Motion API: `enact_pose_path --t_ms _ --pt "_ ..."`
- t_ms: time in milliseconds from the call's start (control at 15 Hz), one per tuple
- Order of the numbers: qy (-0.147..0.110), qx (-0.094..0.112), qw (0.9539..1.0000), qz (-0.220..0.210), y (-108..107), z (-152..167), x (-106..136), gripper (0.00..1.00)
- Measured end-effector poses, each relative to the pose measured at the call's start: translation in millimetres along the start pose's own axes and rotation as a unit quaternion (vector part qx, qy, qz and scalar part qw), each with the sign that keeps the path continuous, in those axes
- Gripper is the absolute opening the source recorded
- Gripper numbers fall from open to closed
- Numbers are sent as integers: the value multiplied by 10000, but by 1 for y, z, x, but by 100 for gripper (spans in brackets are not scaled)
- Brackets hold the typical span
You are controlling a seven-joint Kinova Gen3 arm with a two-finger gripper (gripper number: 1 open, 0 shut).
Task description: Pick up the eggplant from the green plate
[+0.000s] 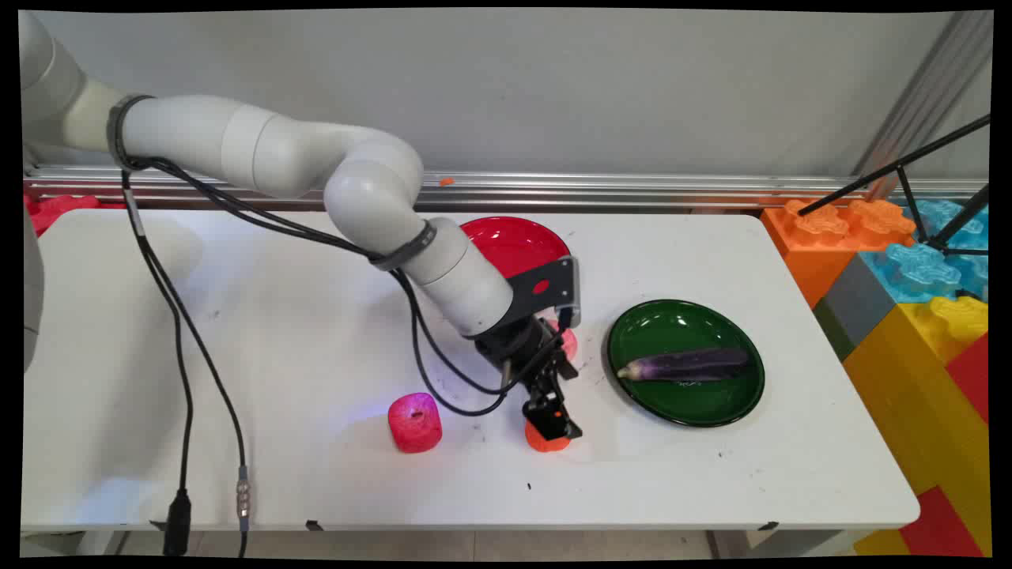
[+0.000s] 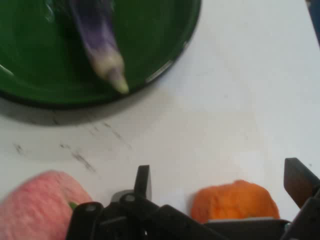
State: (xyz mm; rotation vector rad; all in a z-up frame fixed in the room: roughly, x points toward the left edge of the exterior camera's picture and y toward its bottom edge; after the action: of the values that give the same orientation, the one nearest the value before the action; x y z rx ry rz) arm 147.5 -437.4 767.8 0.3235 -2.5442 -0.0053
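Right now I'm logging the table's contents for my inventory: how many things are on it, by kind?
Plates: 2, a red plate and a green plate.
Food items: 4, an eggplant on the green plate, an orange piece between the pincer fingers, a pink fruit and a pink-red chunk.
Total: 6.

White table (image 1: 711, 261) w/ scuff marks; plain grey wall (image 1: 553, 79) at far side; big coloured blocks (image 1: 909, 276) on right.
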Motion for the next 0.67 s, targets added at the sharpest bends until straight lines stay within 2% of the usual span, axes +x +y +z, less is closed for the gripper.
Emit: enact_pose_path --t_ms 333,667 --pt "155 231 9995 121 -18 -9 21 100" --pt "325 512 9982 -11 -45 -9 60 100"
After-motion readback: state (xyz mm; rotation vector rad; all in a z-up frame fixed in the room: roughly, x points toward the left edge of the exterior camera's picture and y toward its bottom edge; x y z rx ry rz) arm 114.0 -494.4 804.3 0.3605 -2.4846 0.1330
